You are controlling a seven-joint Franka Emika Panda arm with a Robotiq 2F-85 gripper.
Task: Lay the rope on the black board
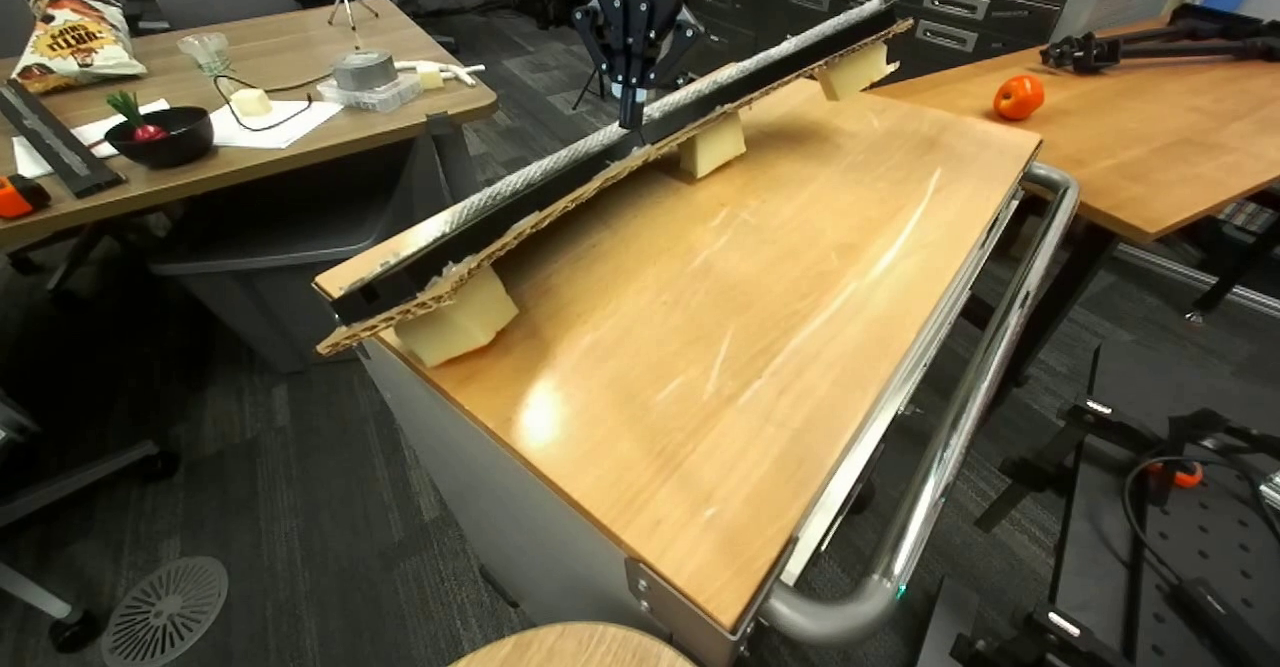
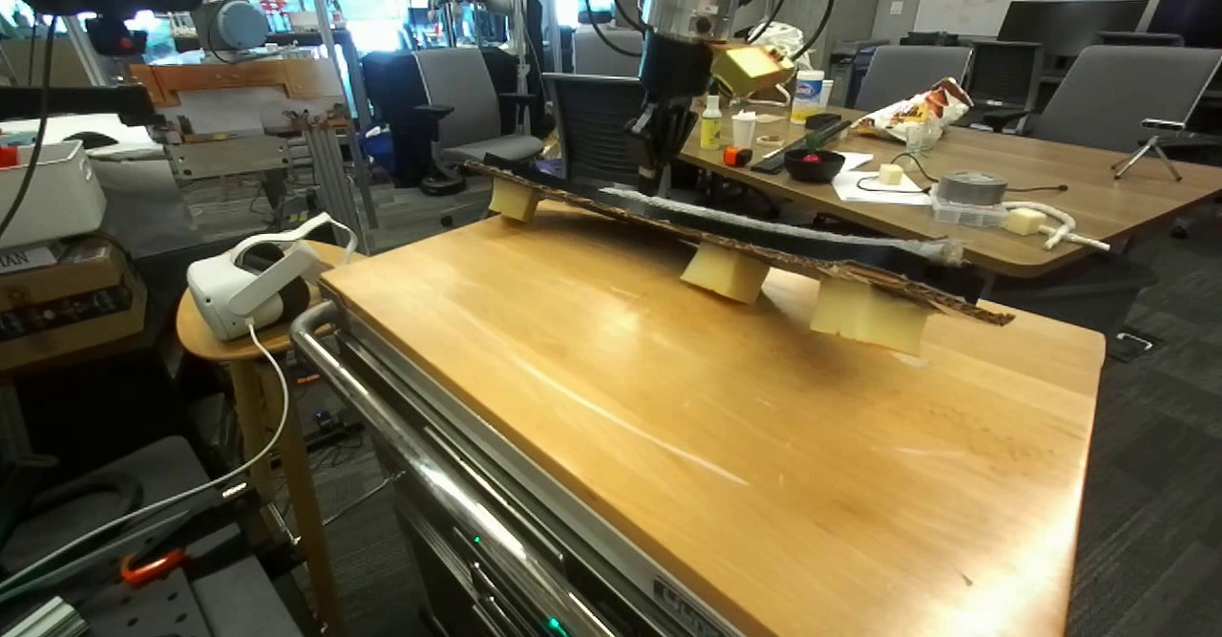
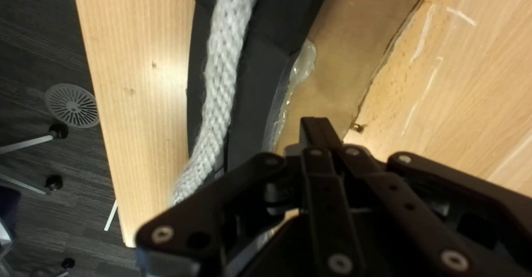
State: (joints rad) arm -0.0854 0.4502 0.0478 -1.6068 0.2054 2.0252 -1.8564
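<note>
Wrist view, pale braided rope [image 3: 226, 61] lying lengthwise on the black board [image 3: 259, 82], appearing to cross the board's edge lower in view, hand [image 3: 316, 129] nearby with fingers together, cardboard [image 3: 341, 61] beneath the board, in an exterior view pale blocks [image 1: 462, 317] between cardboard and bench [image 1: 800, 247]
</note>
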